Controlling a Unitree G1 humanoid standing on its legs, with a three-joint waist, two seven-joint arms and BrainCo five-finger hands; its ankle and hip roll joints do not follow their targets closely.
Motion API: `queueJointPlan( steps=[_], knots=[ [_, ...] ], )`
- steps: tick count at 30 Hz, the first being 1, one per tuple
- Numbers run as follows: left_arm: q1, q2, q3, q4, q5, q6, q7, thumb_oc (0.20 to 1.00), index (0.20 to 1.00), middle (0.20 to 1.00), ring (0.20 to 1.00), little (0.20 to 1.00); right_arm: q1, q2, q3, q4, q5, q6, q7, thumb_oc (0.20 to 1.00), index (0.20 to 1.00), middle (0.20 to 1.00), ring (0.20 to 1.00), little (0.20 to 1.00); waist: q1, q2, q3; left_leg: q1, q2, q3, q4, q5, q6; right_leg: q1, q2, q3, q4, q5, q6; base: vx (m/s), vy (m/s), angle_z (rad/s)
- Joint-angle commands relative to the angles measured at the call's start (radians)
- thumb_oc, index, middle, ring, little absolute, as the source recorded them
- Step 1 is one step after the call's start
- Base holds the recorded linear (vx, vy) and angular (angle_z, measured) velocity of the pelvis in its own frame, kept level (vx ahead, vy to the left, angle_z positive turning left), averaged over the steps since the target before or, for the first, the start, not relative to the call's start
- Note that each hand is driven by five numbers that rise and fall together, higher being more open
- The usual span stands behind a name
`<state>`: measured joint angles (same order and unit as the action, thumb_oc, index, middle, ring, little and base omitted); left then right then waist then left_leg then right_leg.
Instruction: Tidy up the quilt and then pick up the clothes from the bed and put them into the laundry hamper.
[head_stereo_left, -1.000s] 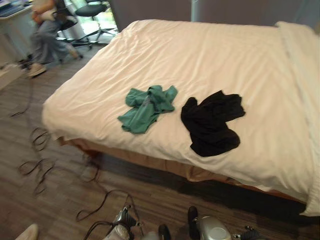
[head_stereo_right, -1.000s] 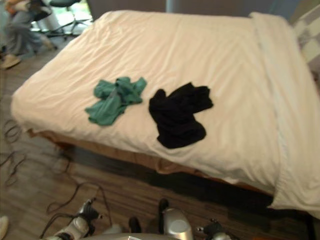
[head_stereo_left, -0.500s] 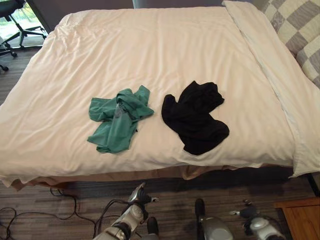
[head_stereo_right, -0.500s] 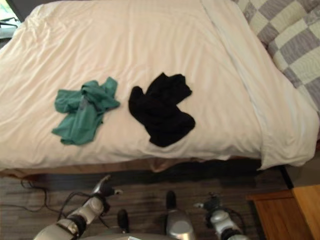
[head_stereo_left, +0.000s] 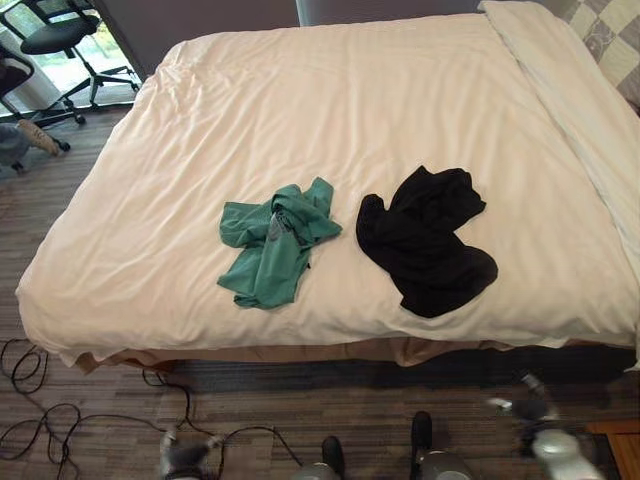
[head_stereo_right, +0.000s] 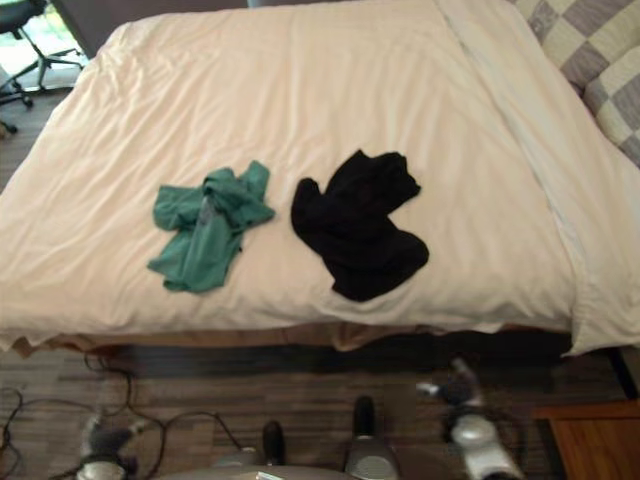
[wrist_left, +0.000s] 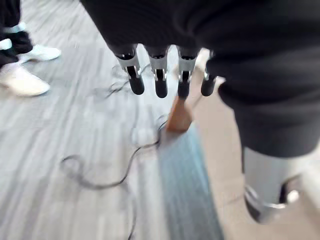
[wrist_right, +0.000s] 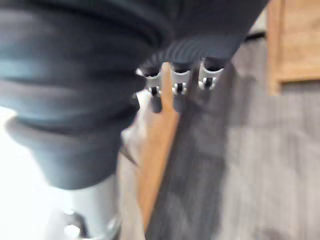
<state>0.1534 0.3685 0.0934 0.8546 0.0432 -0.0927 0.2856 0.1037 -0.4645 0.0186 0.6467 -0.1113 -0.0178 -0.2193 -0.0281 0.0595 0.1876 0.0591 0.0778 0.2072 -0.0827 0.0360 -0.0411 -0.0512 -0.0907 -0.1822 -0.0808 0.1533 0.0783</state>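
On the cream quilt (head_stereo_left: 350, 110), green clothes (head_stereo_left: 275, 240) lie at 9 o'clock of black clothes (head_stereo_left: 428, 243), apart. Office chair (head_stereo_left: 62, 45) at 10 o'clock. Left hand (wrist_left: 157, 75) and right hand (wrist_right: 177, 82) hang relaxed, empty.

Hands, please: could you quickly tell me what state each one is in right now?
Left hand: open, fingers straight, holding nothing.
Right hand: open, fingers relaxed, holding nothing.

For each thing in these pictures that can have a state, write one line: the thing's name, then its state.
quilt: spread flat over the bed, lightly creased.
green garment: crumpled on the quilt, near the bed's front edge.
black garment: crumpled on the quilt, beside the green one, apart from it.
left hand: open, fingers straight, holding nothing, over the floor.
right hand: low over the floor, grip unclear.
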Motion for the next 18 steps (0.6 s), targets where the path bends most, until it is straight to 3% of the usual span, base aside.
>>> queueJointPlan(
  steps=[1, 4, 5, 6, 10, 14, 18],
  knots=[
    [-0.025, 0.152, 0.088, -0.276, -0.039, -0.169, 0.104, 1.0, 1.0, 1.0, 1.0, 1.0, 0.006, -0.081, -0.077, -0.213, -0.14, -0.114, -0.083, 1.0, 1.0, 1.0, 1.0, 1.0, -0.026, -0.066, 0.039, -0.011, 0.015, 0.005, -0.005, -0.025, -0.056, 0.042, -0.074, 0.011, 0.025, -0.1, 0.094, 0.0, 0.0, 0.0],
    [-0.11, 0.279, 0.141, -0.532, 0.018, -0.221, 0.153, 1.0, 1.0, 1.0, 1.0, 1.0, -0.045, -0.201, -0.111, -0.362, -0.202, -0.164, -0.112, 1.0, 1.0, 1.0, 1.0, 1.0, -0.029, -0.056, 0.067, -0.051, 0.022, -0.003, -0.005, -0.007, -0.062, 0.002, -0.079, 0.009, 0.029, -0.09, 0.098, -0.09, -0.017, -0.01],
    [-0.145, 0.295, 0.129, -0.539, 0.027, -0.22, 0.162, 1.0, 1.0, 1.0, 1.0, 1.0, -0.075, -0.223, -0.099, -0.365, -0.193, -0.17, -0.11, 1.0, 1.0, 1.0, 1.0, 1.0, -0.03, -0.056, 0.072, -0.06, 0.024, -0.002, -0.005, -0.003, -0.064, -0.007, -0.079, 0.009, 0.028, -0.087, 0.098, -0.19, -0.028, -0.04],
    [-0.263, 0.325, 0.07, -0.531, 0.035, -0.201, 0.177, 1.0, 1.0, 1.0, 1.0, 1.0, -0.186, -0.266, -0.043, -0.35, -0.182, -0.166, -0.119, 1.0, 1.0, 1.0, 1.0, 1.0, -0.029, -0.053, 0.096, -0.087, 0.03, 0.0, -0.005, 0.007, -0.069, -0.04, -0.077, 0.013, 0.034, -0.082, 0.098, -0.13, -0.016, 0.02],
    [-0.441, 0.378, -0.04, -0.487, 0.076, -0.16, 0.179, 1.0, 1.0, 1.0, 1.0, 1.0, -0.382, -0.314, 0.055, -0.34, -0.181, -0.152, -0.139, 1.0, 1.0, 1.0, 1.0, 1.0, -0.029, -0.051, 0.142, -0.139, 0.041, 0.008, -0.005, 0.029, -0.078, -0.109, -0.07, 0.029, 0.06, -0.076, 0.097, -0.13, -0.017, -0.04],
    [-0.671, 0.426, -0.194, -0.366, 0.112, -0.102, 0.194, 1.0, 1.0, 1.0, 1.0, 1.0, -0.596, -0.316, 0.171, -0.346, -0.166, -0.138, -0.174, 1.0, 1.0, 1.0, 1.0, 1.0, -0.037, -0.059, 0.194, -0.212, 0.057, 0.027, -0.005, 0.062, -0.089, -0.201, -0.068, 0.034, 0.089, -0.056, 0.099, -0.1, -0.03, -0.16],
    [-0.811, 0.449, -0.268, -0.247, 0.096, -0.078, 0.2, 1.0, 1.0, 1.0, 1.0, 1.0, -0.699, -0.316, 0.229, -0.335, -0.163, -0.135, -0.193, 1.0, 1.0, 1.0, 1.0, 1.0, -0.044, -0.065, 0.225, -0.263, 0.067, 0.038, -0.005, 0.08, -0.097, -0.261, -0.07, 0.036, 0.099, -0.045, 0.102, -0.11, -0.023, -0.05]
  ],
)
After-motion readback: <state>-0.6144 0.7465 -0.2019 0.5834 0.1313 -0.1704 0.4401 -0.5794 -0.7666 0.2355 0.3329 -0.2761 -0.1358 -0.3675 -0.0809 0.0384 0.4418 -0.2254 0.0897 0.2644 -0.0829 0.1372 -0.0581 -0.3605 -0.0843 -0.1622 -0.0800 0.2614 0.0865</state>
